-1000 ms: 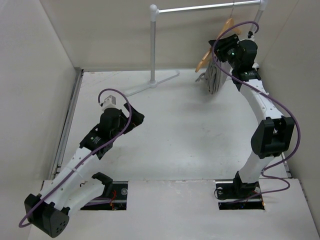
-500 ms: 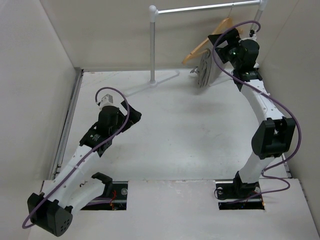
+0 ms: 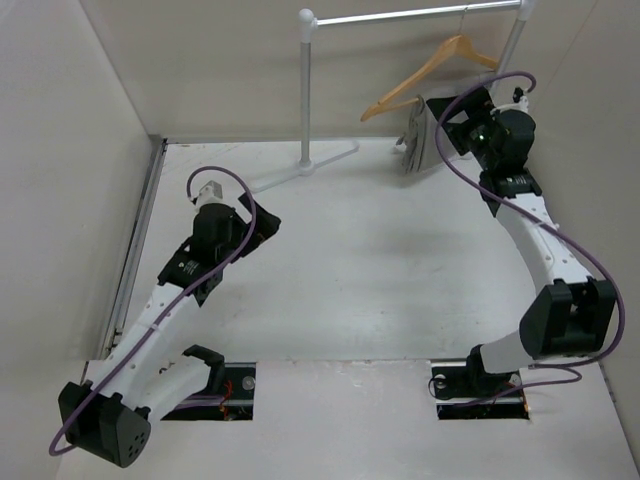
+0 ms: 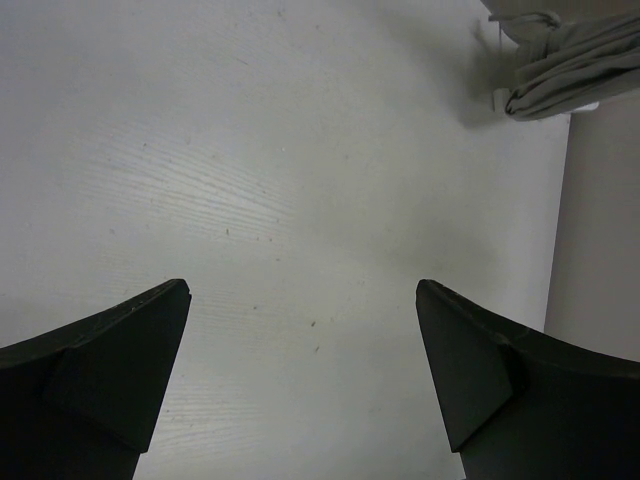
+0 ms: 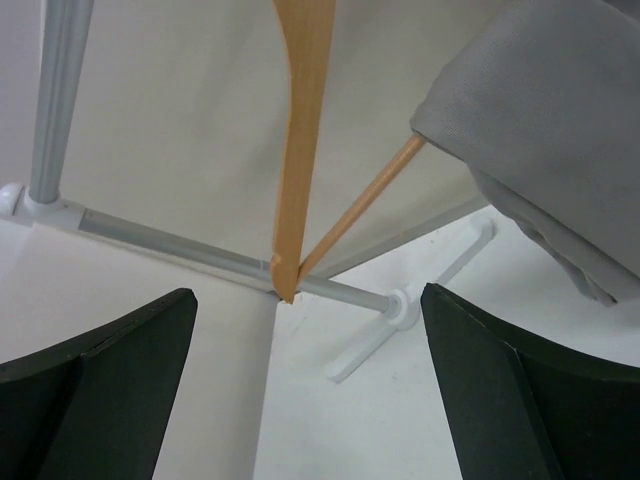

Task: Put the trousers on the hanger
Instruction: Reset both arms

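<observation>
The job looks all but finished. In the top view the trousers [image 3: 418, 142] hang folded over the lower bar of the hanger [image 3: 432, 70], and its hook sits on the rail [image 3: 410, 15], up at about 1 o'clock of the tabletop [image 3: 360, 260]. The hanger tilts, its low end toward 9 o'clock, and the cloth is bunched near the middle of the bar (whether it will stay balanced there I cannot tell). By my judgement, what is left is only to draw the arms clear.

The right fingers [image 5: 100, 380] stand wide apart and hold nothing. From the wrist, the hanger's tip shows in the gap between them and the trousers at 2 o'clock, apart from both fingers. The left fingers [image 4: 90, 370] are just as wide, empty, over bare tabletop well away from the garment.
</observation>
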Robot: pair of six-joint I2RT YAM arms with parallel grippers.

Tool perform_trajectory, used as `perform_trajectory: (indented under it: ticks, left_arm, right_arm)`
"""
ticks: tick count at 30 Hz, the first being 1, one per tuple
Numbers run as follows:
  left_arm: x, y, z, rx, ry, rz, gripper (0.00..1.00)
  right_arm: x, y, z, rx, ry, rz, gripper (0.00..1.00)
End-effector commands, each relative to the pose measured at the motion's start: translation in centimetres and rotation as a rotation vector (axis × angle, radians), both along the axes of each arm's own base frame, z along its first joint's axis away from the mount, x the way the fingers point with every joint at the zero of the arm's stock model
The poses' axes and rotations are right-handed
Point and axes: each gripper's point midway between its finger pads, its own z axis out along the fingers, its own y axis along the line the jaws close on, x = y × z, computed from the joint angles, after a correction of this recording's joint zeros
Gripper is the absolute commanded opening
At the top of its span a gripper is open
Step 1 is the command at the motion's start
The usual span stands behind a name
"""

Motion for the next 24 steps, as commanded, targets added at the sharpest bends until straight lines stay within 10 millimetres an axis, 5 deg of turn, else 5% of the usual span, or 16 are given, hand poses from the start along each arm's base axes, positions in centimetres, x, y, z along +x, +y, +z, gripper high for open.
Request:
perform_trajectory:
  ticks: [1,8,12,16,22,24]
  left_arm:
    - [1.1,0.2,2.2,0.004,-0.049,0.005,1.0]
    - [0.4,2.2,-1.4,0.152,0.093,0.05,1.0]
    - [-1.1,3.3,-3.2,0.247,0.174,0.064,1.0]
    - [-3.0,4.0,-5.4,0.321,0.242,0.062,1.0]
    - [-3.9,3.3,-6.3,0.326,0.251,0.043,1.0]
    - [-3.7,2.7,-6.2,0.33,0.253,0.027,1.0]
  right_arm:
    - [-3.1,-1.2,1.6,-0.027,-0.065,-0.025,1.0]
    - [-11.7,-2.4,-8.0,-0.077,0.125,-0.078,1.0]
    - [-18.0,-2.7,-14.1,-0.158,0.264,-0.1,1.0]
    - [-23.2,-4.2,-18.2,-0.194,0.377,-0.163,1.0]
    - [-27.0,-5.5,-22.7,-0.219,0.517,-0.202,1.0]
    - [-27.3,-5.2,-22.8,-0.209,0.517,-0.193,1.0]
